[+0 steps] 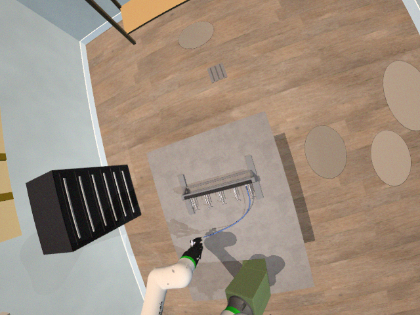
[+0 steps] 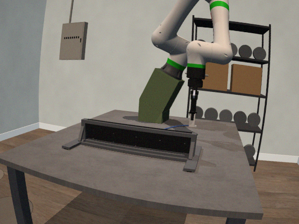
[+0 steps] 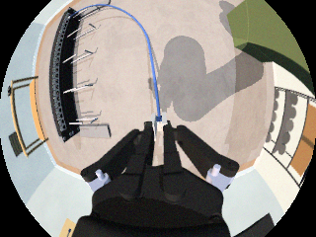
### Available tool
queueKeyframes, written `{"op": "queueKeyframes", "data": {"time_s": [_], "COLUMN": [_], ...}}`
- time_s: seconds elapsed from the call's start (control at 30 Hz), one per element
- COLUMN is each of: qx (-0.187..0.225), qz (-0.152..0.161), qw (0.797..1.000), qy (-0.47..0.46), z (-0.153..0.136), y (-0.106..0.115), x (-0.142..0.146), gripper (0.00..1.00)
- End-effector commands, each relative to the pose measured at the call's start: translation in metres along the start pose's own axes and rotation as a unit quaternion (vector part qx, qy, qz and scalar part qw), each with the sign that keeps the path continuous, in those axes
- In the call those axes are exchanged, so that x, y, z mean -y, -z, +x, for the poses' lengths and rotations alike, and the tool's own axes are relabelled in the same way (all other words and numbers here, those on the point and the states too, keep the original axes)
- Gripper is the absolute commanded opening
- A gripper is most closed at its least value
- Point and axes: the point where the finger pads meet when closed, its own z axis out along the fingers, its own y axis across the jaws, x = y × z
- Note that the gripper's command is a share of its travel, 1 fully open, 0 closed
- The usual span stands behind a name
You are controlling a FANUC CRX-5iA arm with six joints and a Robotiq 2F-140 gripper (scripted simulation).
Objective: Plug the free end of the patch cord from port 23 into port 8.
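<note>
The grey rack [image 1: 216, 186] [image 2: 135, 137] [image 3: 62, 79] stands on the table, its port face towards the arm. A blue patch cord [image 1: 242, 215] [image 2: 176, 126] [image 3: 141, 34] runs from a port near the rack's right end and curves across the table to its free plug [image 1: 209, 231] [image 2: 195, 126] [image 3: 158, 126]. My gripper [image 1: 197, 241] [image 2: 192, 119] [image 3: 159, 118] points straight down and is shut on the plug, holding it a little above the table top. The port numbers are too small to read.
The arm's green base [image 1: 249, 288] [image 2: 157, 98] stands on the table [image 2: 217, 173] behind the plug. A black drawer cabinet [image 1: 84, 207] stands on the floor to the left. A shelf with boxes [image 2: 245, 79] stands behind the table.
</note>
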Motion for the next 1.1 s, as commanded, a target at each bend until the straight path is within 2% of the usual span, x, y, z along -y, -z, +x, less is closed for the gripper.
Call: {"op": "queueKeyframes", "data": {"time_s": [0.0, 0.57, 1.07], "qx": [0.000, 0.000, 0.000], "qz": [0.000, 0.000, 0.000], "qw": [1.000, 1.000, 0.997], "qy": [0.000, -0.007, -0.073], "z": [0.000, 0.001, 0.012], "y": [0.000, 0.000, 0.004], "x": [0.000, 0.002, 0.017], "gripper": [0.00, 0.00, 0.00]}}
